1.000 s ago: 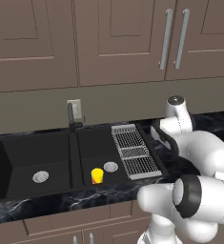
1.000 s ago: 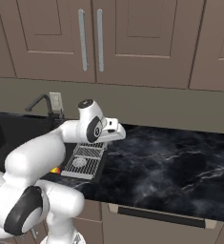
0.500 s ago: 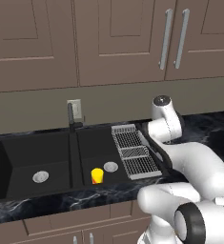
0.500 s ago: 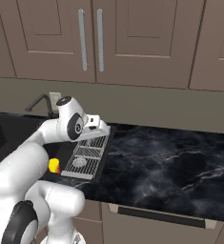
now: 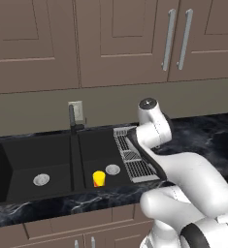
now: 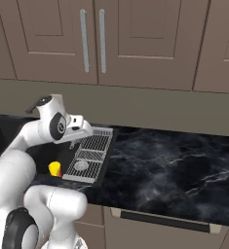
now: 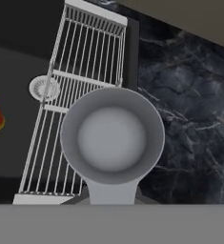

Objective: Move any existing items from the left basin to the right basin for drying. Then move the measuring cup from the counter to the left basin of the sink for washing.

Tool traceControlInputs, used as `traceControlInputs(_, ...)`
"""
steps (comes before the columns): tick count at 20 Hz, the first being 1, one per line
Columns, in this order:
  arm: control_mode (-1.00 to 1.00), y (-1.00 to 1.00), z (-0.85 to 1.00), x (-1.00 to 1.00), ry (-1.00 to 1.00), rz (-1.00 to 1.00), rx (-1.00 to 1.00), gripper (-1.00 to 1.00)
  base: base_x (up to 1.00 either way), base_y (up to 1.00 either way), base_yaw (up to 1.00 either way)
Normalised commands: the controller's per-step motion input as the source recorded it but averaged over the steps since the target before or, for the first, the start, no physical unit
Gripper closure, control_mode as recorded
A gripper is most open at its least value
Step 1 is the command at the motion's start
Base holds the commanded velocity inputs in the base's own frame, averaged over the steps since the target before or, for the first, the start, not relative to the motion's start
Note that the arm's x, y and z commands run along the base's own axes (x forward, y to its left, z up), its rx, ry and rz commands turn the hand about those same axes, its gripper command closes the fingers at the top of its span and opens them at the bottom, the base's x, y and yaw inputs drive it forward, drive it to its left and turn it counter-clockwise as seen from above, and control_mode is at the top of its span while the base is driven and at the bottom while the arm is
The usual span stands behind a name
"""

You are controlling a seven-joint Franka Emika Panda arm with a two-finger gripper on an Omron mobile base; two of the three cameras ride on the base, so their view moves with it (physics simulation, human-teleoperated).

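Observation:
The measuring cup (image 7: 112, 136), a grey metal scoop with a round bowl, fills the middle of the hand view. My gripper (image 7: 111, 195) is shut on its handle and holds it above the right edge of the white wire rack (image 7: 80, 71), where the rack meets the counter (image 7: 180, 95). From the right base the gripper (image 6: 74, 142) hangs over the rack (image 6: 89, 155). The yellow cup (image 5: 99, 178) stands in the narrower right basin (image 5: 98, 155) beside its silver drain (image 5: 112, 169). The wider left basin (image 5: 28, 160) holds just its drain (image 5: 41, 179).
The dark faucet (image 5: 72, 118) rises behind the divider between the basins. Brown cabinets hang above the backsplash. Black marble worktop (image 6: 169, 165) stretches to the right of the rack. My own white arm covers the counter right of the rack in the left base view.
The arm has swung left from over the counter to above the wire rack, carrying the measuring cup. The yellow cup has stayed in the right basin.

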Motion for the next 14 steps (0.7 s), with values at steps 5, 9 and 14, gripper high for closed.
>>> traceControlInputs(5,-1.0,0.61,0.12,-0.05,0.01,0.02,0.0,1.0,0.0,0.0,0.0)
traceControlInputs(9,-1.0,0.61,0.09,-0.04,0.0,0.03,0.0,1.0,0.0,0.0,0.0)
traceControlInputs(14,-1.0,0.65,0.03,-0.02,0.01,0.03,0.0,1.0,0.0,0.0,0.0)
